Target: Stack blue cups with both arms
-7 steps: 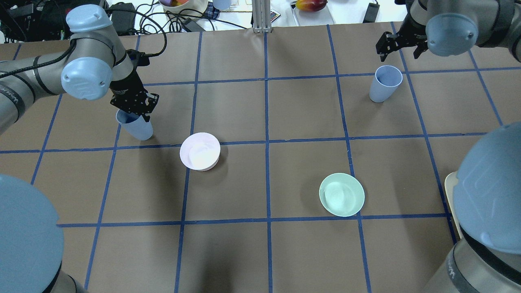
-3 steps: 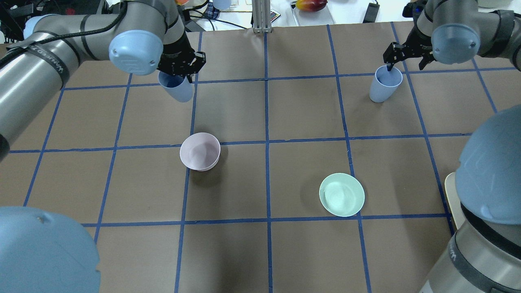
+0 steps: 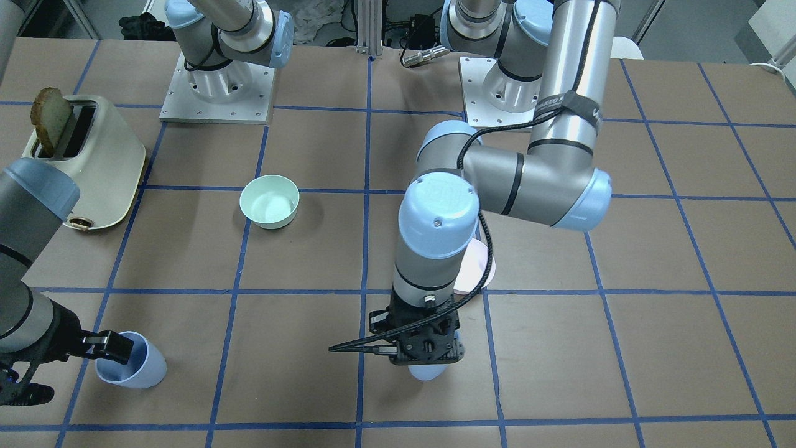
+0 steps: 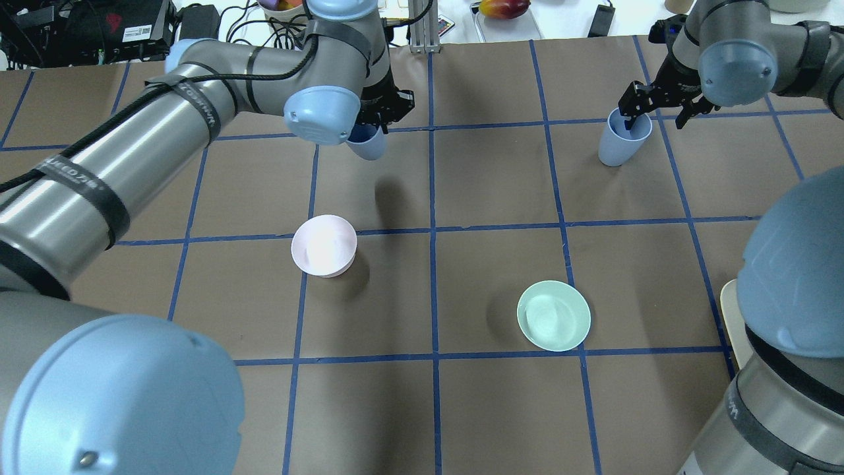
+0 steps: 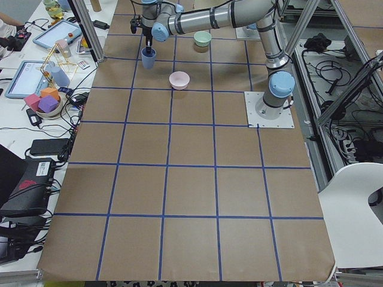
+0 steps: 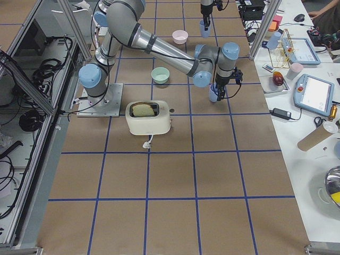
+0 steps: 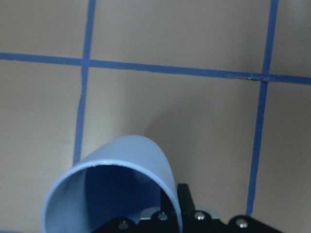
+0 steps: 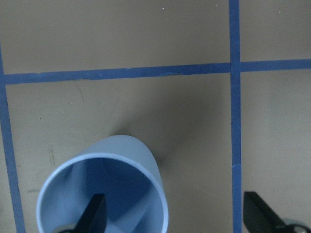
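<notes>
One blue cup (image 4: 369,145) hangs in my left gripper (image 4: 377,122), which is shut on its rim and holds it above the table at the back middle. The left wrist view shows the cup (image 7: 112,194) pinched at the wall. The front view shows the left gripper (image 3: 426,348) with the cup (image 3: 428,372) under it. The second blue cup (image 4: 620,142) stands upright at the back right. My right gripper (image 4: 655,113) is open, one finger (image 8: 95,216) inside this cup (image 8: 121,160), the other finger (image 8: 262,213) outside it.
A pale pink bowl (image 4: 324,245) sits left of centre and a mint-green bowl (image 4: 553,315) right of centre. A toaster (image 3: 87,162) with a bread slice stands near the right arm's base. Cables and clutter lie beyond the table's far edge.
My left gripper has carried its cup from the left side to the back middle, lifted off the table. My right gripper has come down so one finger is inside the standing cup.
</notes>
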### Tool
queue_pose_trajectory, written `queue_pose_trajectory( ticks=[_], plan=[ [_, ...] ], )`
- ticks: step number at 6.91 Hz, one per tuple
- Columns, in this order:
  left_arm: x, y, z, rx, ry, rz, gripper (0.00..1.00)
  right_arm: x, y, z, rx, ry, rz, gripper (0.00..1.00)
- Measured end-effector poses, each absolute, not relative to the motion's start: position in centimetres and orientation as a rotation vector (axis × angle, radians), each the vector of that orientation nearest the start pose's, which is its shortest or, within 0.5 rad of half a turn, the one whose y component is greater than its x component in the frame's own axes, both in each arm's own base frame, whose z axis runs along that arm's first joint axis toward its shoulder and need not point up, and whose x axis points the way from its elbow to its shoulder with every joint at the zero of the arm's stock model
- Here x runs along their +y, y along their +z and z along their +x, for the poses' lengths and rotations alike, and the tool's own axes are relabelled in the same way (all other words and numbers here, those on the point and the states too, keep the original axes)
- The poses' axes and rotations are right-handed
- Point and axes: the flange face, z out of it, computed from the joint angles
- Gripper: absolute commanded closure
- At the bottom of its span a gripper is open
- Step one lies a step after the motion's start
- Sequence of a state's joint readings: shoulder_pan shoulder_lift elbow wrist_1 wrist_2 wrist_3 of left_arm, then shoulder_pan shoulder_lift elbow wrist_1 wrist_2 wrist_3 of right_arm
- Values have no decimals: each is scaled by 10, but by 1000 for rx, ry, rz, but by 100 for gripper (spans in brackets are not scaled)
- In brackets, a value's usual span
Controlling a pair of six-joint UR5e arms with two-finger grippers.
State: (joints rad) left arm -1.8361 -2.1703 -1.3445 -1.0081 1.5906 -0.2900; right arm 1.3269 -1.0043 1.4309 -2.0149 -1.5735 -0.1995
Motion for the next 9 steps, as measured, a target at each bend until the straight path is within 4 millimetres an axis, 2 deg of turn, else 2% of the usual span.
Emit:
queue_pose_trajectory(
  ticks=[1, 2, 3, 4, 5, 6, 7, 8, 9],
  plan=[
    [-664, 281, -347, 3181, -303, 23, 96, -698, 257, -37, 3144, -10, 70, 30],
    [-665, 279, -368, 3190, -300, 68, 32, -698, 253, -37, 3143, 1, 71, 67],
    [-664, 277, -376, 3189, -277, 88, 0, -698, 250, -37, 3141, 18, 73, 95],
    [-664, 273, -378, 3184, -252, 95, 0, -697, 248, -36, 3138, 42, 76, 100],
    [-664, 276, -377, 3181, -245, 95, 0, -695, 248, -36, 3134, 68, 78, 100],
    [-664, 295, -373, 3181, -239, 87, 0, -694, 250, -36, 3129, 94, 81, 100],
    [-663, 334, -358, 3175, -196, 73, 0, -693, 255, -35, 3127, 100, 82, 100],
    [-659, 387, -332, 3159, -116, 83, 0, -691, 268, -31, 3109, 95, 98, 100],
    [-647, 439, -296, 3137, -18, 112, 0, -689, 290, -22, 3070, 97, 138, 100]
  ],
)
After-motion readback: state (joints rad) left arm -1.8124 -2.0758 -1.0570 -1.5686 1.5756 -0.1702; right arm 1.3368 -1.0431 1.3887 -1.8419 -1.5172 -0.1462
